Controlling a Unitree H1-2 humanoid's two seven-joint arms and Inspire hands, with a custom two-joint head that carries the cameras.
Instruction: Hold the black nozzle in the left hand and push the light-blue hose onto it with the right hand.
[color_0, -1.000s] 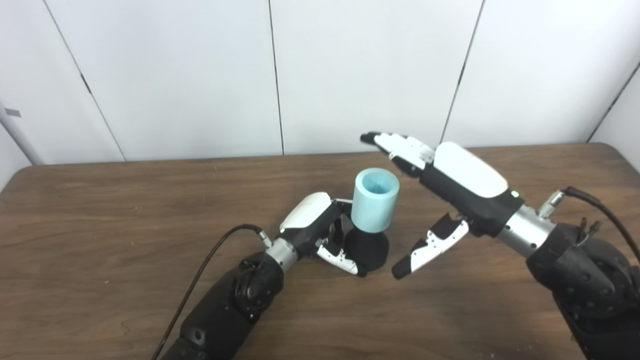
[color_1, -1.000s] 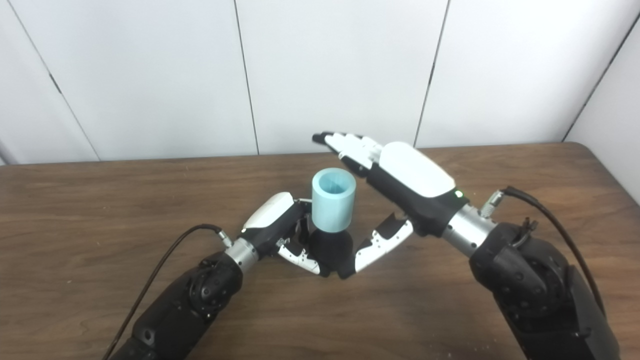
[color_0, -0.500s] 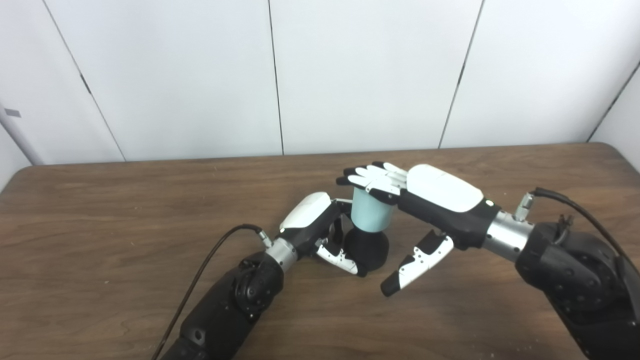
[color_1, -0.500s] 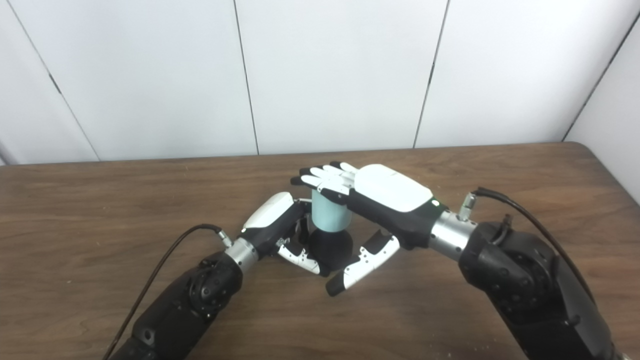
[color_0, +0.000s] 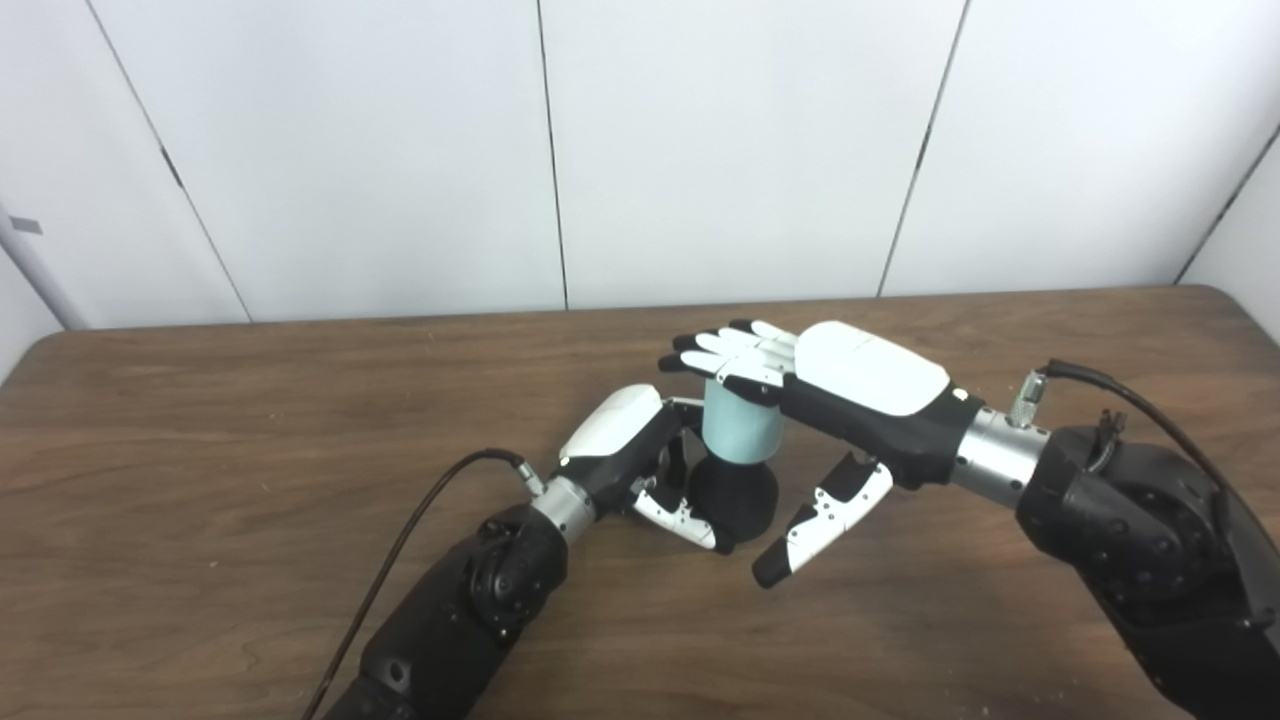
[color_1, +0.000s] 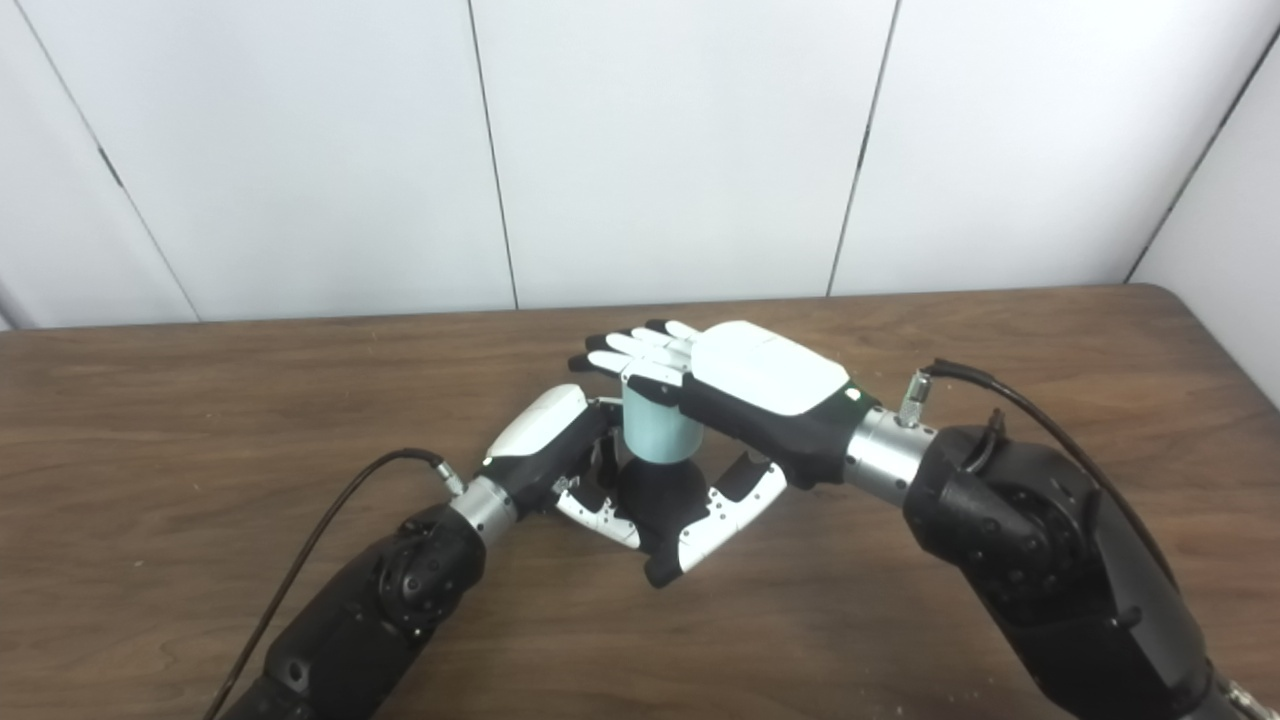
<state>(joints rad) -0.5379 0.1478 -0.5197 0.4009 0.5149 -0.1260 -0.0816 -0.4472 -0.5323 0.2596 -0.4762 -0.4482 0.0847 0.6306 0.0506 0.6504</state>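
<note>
The black nozzle (color_0: 735, 492) stands on the wooden table (color_0: 200, 450) at the centre. My left hand (color_0: 640, 450) is shut on it from the left, with black-tipped fingers wrapped round its base. The light-blue hose (color_0: 740, 432), a short upright cylinder, sits on top of the nozzle. My right hand (color_0: 850, 385) is open and flat, palm down, lying across the top of the hose. Its fingers (color_0: 725, 352) reach past the hose's far edge and hide the opening. Its thumb (color_0: 820, 510) hangs down to the right of the nozzle.
A black cable (color_0: 420, 520) runs along my left forearm over the table. Another cable (color_0: 1130, 400) loops at my right wrist. White wall panels stand behind the table's far edge.
My right hand came to the left over the hose and now lies flat over its top. The hose's opening is now hidden. My left hand has not moved.
</note>
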